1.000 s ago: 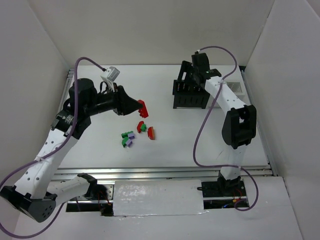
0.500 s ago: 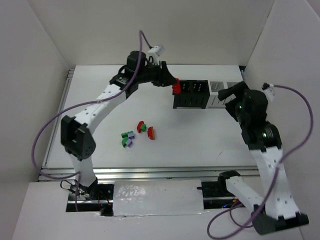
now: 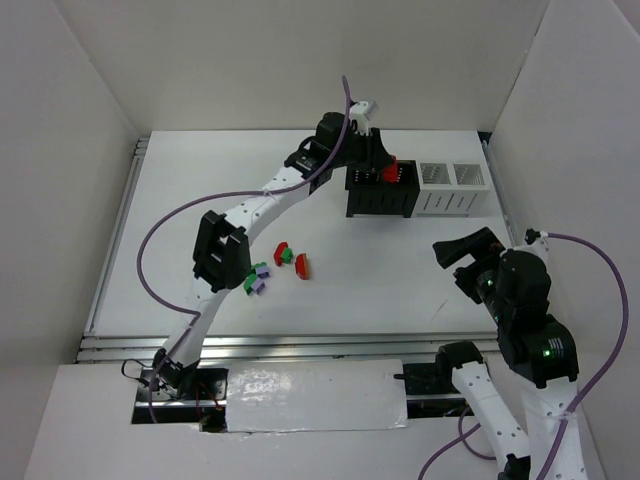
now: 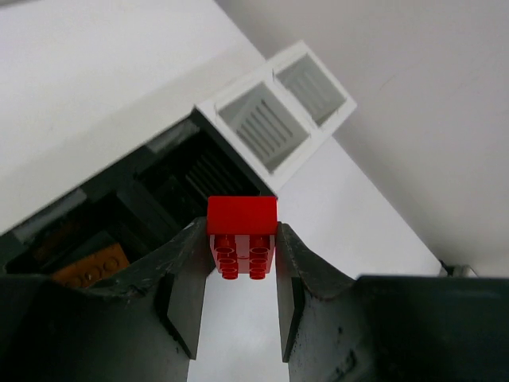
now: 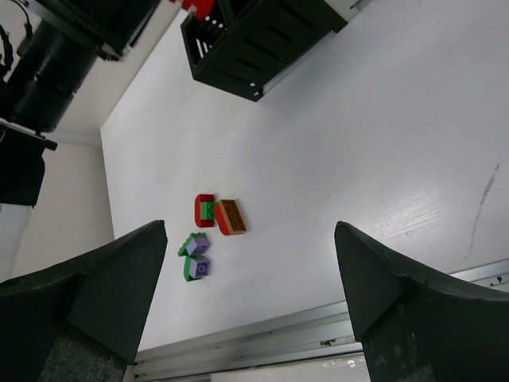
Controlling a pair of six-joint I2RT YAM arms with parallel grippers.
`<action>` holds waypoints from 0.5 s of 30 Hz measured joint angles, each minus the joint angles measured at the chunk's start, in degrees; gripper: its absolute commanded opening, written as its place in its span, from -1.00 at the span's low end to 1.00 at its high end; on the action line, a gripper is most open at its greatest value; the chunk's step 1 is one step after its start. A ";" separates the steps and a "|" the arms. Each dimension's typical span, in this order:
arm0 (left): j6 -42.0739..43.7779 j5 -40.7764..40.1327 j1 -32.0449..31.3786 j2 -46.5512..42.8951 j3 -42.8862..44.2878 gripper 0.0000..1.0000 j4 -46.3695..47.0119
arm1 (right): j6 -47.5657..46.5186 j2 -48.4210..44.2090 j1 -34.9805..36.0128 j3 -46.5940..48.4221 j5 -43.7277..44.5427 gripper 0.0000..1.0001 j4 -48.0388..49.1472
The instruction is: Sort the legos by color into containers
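Observation:
My left gripper (image 3: 388,170) is shut on a red lego (image 4: 242,227) and holds it above the black containers (image 3: 380,195), over the black bin next to the white ones (image 3: 452,186). In the left wrist view the left gripper (image 4: 242,270) shows the black bins (image 4: 159,191) below, with a brown-orange brick (image 4: 87,267) inside one, and the white bins (image 4: 262,123) beyond. Loose legos lie mid-table: a red and green pair (image 3: 283,254), a red one (image 3: 302,266), and green and purple ones (image 3: 256,278). My right gripper (image 3: 460,255) is open and empty, near the right side.
The right wrist view shows the open right gripper (image 5: 250,263) high above the table, with the loose legos (image 5: 219,215) and the black bins (image 5: 254,48) beyond. White walls enclose the table. A metal rail (image 3: 300,345) runs along the near edge.
My left arm has swung right with the red lego, from the table's left to above the black bins. My right arm has drawn back from the bins to the near right.

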 measured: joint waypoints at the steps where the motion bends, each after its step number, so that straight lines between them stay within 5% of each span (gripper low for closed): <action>1: 0.00 -1.05 -0.35 0.44 0.42 -0.89 1.20 | -0.24 -0.46 0.00 0.02 -0.28 0.87 -0.63; 6: 0.04 -6.14 -2.23 2.62 2.95 -0.79 6.95 | -1.57 -0.87 0.00 0.02 -1.75 0.87 -3.45; 10: 0.09 -9.49 -3.26 4.22 3.74 -0.50 9.55 | -2.25 -0.87 0.00 0.33 -3.06 0.87 -4.39; 14: 0.13 -11.02 -3.52 6.51 4.63 0.50 10.49 | -3.26 -0.79 0.00 0.79 -4.55 0.87 -4.39; 15: 0.33 -11.32 -3.50 6.97 4.63 0.60 10.40 | -3.54 -0.68 0.00 0.87 -4.87 0.87 -4.39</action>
